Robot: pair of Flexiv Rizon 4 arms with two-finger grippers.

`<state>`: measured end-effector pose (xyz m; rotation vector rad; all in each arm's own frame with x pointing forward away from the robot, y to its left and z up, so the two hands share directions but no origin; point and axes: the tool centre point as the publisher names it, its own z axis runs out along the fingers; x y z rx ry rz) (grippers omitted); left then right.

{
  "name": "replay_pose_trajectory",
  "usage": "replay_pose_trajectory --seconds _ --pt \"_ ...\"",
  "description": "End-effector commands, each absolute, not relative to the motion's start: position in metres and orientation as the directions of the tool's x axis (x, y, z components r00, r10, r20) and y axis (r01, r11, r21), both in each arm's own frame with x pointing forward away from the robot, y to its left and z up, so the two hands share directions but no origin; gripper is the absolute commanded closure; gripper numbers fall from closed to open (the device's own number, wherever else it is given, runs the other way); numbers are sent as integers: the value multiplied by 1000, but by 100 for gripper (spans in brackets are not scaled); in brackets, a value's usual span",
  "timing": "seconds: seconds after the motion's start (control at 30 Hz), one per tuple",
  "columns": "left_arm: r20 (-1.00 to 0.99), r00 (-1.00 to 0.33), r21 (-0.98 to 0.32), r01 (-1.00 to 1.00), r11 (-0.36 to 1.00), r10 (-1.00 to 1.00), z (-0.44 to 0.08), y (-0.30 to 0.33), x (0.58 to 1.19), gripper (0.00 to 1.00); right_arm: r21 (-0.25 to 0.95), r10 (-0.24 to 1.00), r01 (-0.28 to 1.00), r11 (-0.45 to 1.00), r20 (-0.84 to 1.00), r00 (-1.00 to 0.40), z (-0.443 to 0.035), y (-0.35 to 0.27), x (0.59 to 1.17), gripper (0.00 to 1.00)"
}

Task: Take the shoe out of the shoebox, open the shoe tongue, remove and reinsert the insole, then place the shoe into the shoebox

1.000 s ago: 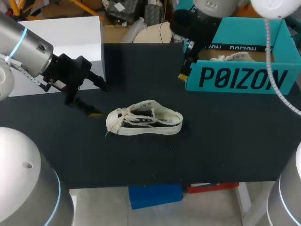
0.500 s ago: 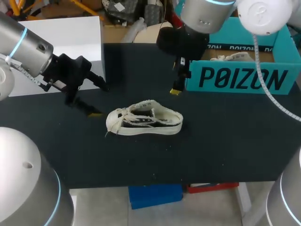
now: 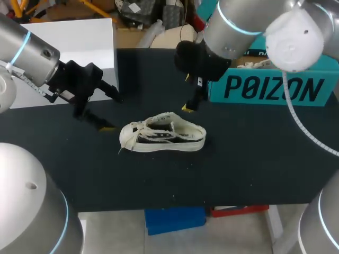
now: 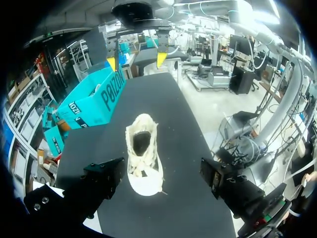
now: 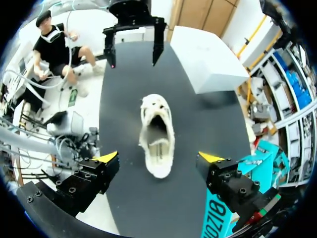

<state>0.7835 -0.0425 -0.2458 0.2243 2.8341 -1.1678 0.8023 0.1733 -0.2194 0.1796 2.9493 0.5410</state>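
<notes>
A cream low-top shoe [image 3: 163,133] stands on its sole mid-table, toe to the left, opening upward. My left gripper [image 3: 113,113] hangs open just left of the toe, touching nothing; in its wrist view the shoe [image 4: 142,153] lies ahead between the spread fingers of the left gripper [image 4: 162,162]. My right gripper [image 3: 188,94] is open above and behind the heel; the shoe [image 5: 157,134] shows heel-first at my right gripper [image 5: 158,157]. The teal shoebox [image 3: 275,87] stands open at the back right.
Inside the shoebox lies a second pale shoe [image 3: 262,64]. A white box [image 3: 79,37] stands at the back left corner. The black table top [image 3: 238,159] is bare in front of and to the right of the shoe.
My right arm has swung from the shoebox's front corner leftward and toward the shoe's heel, gripper still open. The left arm and the shoe have not moved.
</notes>
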Motion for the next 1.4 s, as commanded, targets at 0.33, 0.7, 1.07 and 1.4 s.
replay_pose_trajectory --seconds 0.33,0.7,1.07,1.4 --pt "-122 -987 -695 162 701 107 -247 -43 783 0 643 173 73 762 -94 -980 -284 158 796 0" --pt "-122 -987 -695 162 701 107 -247 -43 783 0 749 141 40 661 -72 -987 -315 149 812 0" --pt "-122 -987 -695 162 701 107 -247 -43 783 0 795 80 -29 606 -97 -992 -342 152 823 0" --pt "-122 -987 -695 162 701 107 -247 -43 783 0 808 75 -36 588 -99 -992 -364 150 828 0"
